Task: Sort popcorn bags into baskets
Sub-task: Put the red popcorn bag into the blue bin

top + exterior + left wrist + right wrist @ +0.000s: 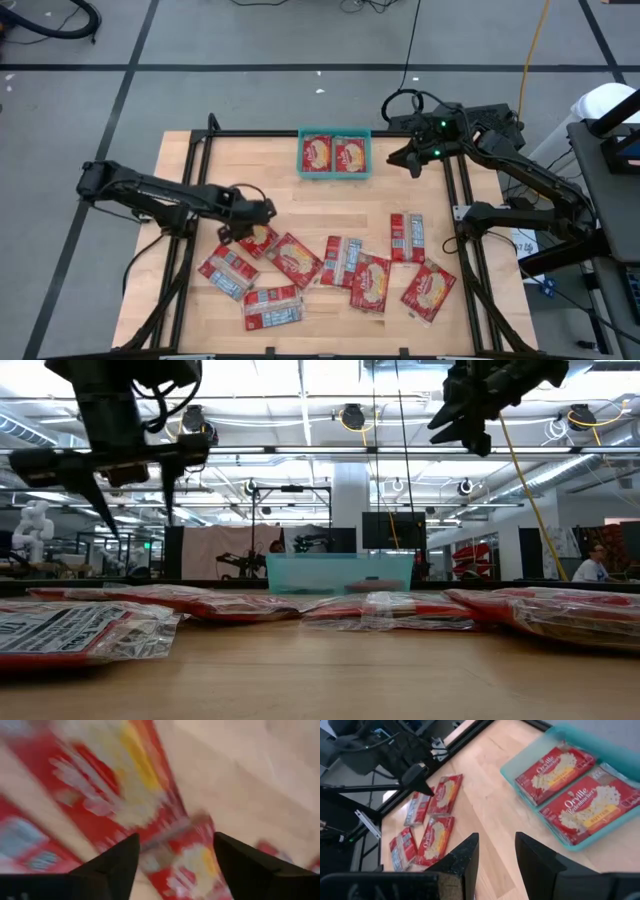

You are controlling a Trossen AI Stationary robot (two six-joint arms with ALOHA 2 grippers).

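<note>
Over the table's left side, the left gripper (248, 228) hangs just above a red popcorn bag (260, 238), its fingers (112, 865) spread and holding nothing. From there toward three o'clock, more popcorn bags (370, 282) lie scattered across the wooden table (440, 210). At twelve o'clock from the pile, the teal basket (335, 174) holds two bags (580, 790) side by side. At three o'clock of the basket, the right gripper (410, 157) hovers, fingers (465, 857) parted and empty.
</note>
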